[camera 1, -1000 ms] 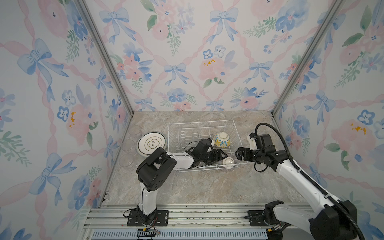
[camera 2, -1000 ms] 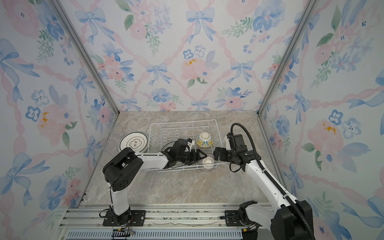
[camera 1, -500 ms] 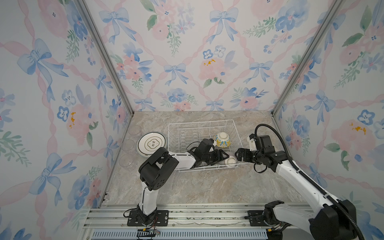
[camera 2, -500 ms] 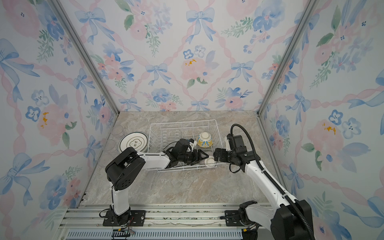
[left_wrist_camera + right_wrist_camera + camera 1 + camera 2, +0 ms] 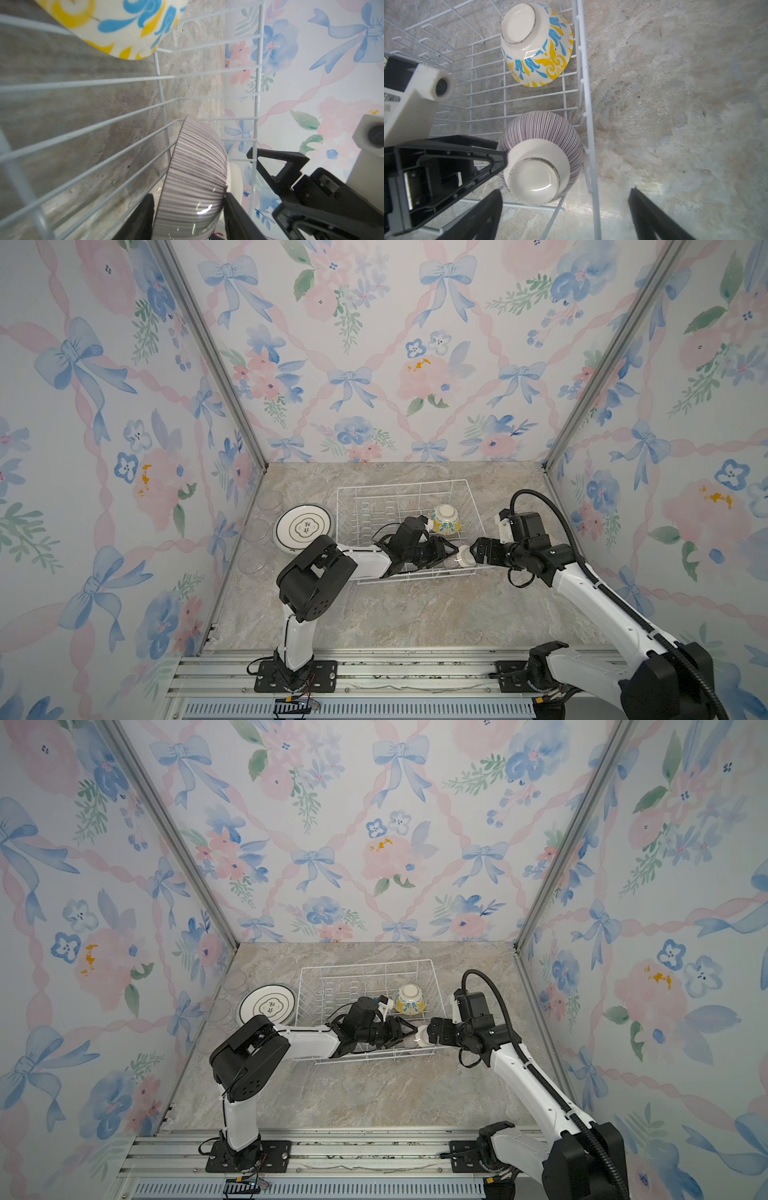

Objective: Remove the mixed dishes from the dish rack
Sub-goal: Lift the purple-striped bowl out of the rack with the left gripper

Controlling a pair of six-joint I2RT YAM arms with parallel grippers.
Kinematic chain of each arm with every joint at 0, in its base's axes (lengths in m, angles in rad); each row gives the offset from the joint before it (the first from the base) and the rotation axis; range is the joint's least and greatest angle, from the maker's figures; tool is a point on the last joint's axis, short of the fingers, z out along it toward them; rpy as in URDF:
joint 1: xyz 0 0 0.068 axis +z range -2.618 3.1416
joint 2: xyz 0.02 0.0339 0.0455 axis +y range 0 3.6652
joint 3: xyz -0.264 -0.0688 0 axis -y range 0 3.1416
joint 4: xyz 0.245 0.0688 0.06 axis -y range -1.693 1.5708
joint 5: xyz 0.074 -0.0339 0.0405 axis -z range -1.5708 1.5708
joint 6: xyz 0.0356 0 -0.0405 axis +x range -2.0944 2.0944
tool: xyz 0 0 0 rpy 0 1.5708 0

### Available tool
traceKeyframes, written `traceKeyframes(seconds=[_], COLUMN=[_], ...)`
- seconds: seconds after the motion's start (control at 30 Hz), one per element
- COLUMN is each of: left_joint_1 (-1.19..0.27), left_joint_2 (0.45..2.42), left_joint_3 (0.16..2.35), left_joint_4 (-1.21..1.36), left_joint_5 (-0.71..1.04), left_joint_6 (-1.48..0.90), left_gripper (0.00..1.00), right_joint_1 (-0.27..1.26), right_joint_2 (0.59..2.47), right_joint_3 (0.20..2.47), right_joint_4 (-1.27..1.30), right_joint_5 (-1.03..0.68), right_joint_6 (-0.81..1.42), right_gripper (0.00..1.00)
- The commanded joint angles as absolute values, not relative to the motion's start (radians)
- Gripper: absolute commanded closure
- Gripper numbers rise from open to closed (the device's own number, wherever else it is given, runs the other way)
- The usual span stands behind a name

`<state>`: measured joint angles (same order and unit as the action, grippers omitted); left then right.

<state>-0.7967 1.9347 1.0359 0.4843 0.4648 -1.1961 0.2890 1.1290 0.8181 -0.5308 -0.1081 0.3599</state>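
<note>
You're working in a three-walled booth: wallpaper [image 5: 374,364] with blue bows, pink ribbon lattice and pastel flowers covers the back and both sides. Grey metal corner posts [image 5: 208,352] run up the back corners. The tabletop [image 5: 415,614] is beige-grey marble-look stone. An aluminium rail base [image 5: 415,676] spans the front edge. Lighting is even and soft.

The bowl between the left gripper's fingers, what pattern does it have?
Thin dark grey stripes on white, clearest in the left wrist view: striped bowl.
</note>
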Motion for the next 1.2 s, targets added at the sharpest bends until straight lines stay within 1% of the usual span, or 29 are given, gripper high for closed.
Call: traceKeyframes(seconds=[0.0, 0.5, 0.7, 0.9, 1.03, 1.1, 1.13, 1.17], left_joint_1=[-0.818, -0.828, -0.830, -0.829, -0.829, -0.830, -0.830, -0.828], left_joint_2=[1.926, 1.969, 1.985, 2.016, 2.030, 2.034, 2.035, 2.037], left_joint_3=[1.026, 1.051, 1.070, 1.100, 1.107, 1.109, 1.109, 1.111], left_joint_4=[0.567, 0.603, 0.604, 0.603, 0.603, 0.603, 0.603, 0.603], left_joint_5=[0.485, 0.458, 0.462, 0.477, 0.477, 0.475, 0.474, 0.472], left_joint_6=[-1.234, -1.259, -1.259, -1.259, -1.257, -1.252, -1.250, -1.249], left_gripper=[0.49, 0.61, 0.68, 0.82, 0.85, 0.89, 0.91, 0.97], right_joint_1=[0.285, 0.281, 0.276, 0.273, 0.269, 0.267, 0.267, 0.266], right_joint_2=[1.109, 1.115, 1.114, 1.117, 1.115, 1.113, 1.112, 1.113], right_joint_3=[0.802, 0.796, 0.794, 0.790, 0.794, 0.794, 0.794, 0.795], right_joint_4=[-0.525, -0.515, -0.514, -0.511, -0.514, -0.513, -0.514, -0.514], right_joint_5=[-0.102, -0.104, -0.102, -0.100, -0.099, -0.098, -0.098, -0.098], right_joint_6=[0.376, 0.379, 0.380, 0.379, 0.375, 0.374, 0.374, 0.373], right_gripper=[0.03, 0.04, 0.04, 0.04, 0.04, 0.04, 0.04, 0.04])
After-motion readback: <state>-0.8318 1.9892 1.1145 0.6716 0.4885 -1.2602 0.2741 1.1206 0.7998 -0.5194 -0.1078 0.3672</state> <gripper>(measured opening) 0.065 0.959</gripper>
